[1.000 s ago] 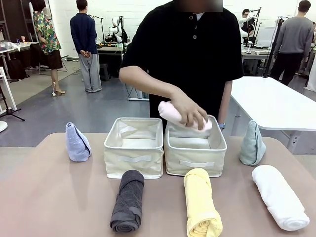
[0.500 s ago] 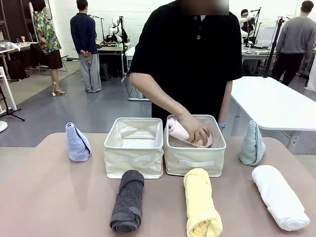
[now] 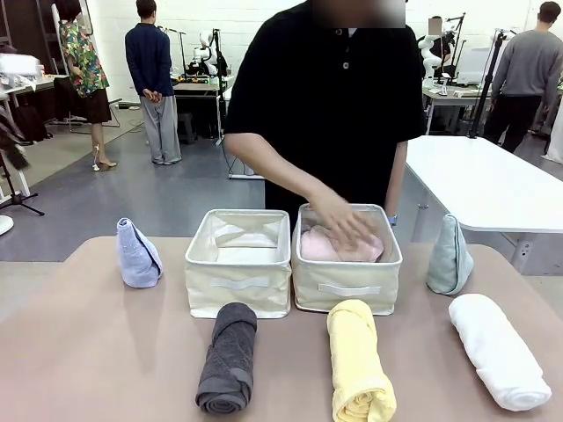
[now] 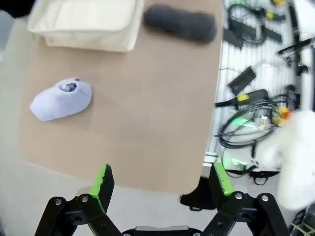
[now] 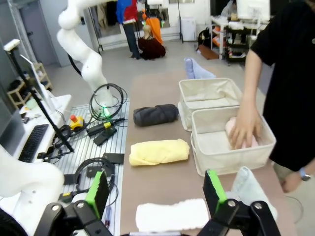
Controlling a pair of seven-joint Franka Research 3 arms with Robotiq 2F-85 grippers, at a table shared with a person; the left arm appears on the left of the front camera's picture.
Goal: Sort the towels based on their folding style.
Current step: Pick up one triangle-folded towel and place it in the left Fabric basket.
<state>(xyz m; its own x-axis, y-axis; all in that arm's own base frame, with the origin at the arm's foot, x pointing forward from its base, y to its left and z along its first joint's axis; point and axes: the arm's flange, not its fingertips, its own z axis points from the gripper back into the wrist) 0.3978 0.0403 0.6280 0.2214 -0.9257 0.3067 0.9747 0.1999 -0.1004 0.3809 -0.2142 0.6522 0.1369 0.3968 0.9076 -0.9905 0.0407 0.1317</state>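
Note:
A person's hand [image 3: 339,224] presses a pink rolled towel [image 3: 324,247] down inside the right cream bin [image 3: 347,287]. In front of the bins lie a dark grey roll [image 3: 228,358], a yellow roll [image 3: 358,360] and a white roll [image 3: 499,350]. A lavender-blue cone [image 3: 138,253] stands left of the bins and a pale teal cone [image 3: 449,257] right of them. My left gripper [image 4: 162,182] hangs open off the table edge, well short of the lavender cone [image 4: 61,100]. Off to the right of the white roll [image 5: 172,215], my right gripper [image 5: 156,194] is open and holds nothing.
The left cream bin [image 3: 239,272] has no towel in it. The person stands at the far side, leaning over the bins. Cables and gear lie on a rack [image 5: 98,132] beside the table on my side. Bare tabletop [image 3: 97,352] stretches left of the grey roll.
The person's hand has brought the pink roll down from above the right bin and laid it inside. My left gripper has moved lower, still open; the right one has not changed.

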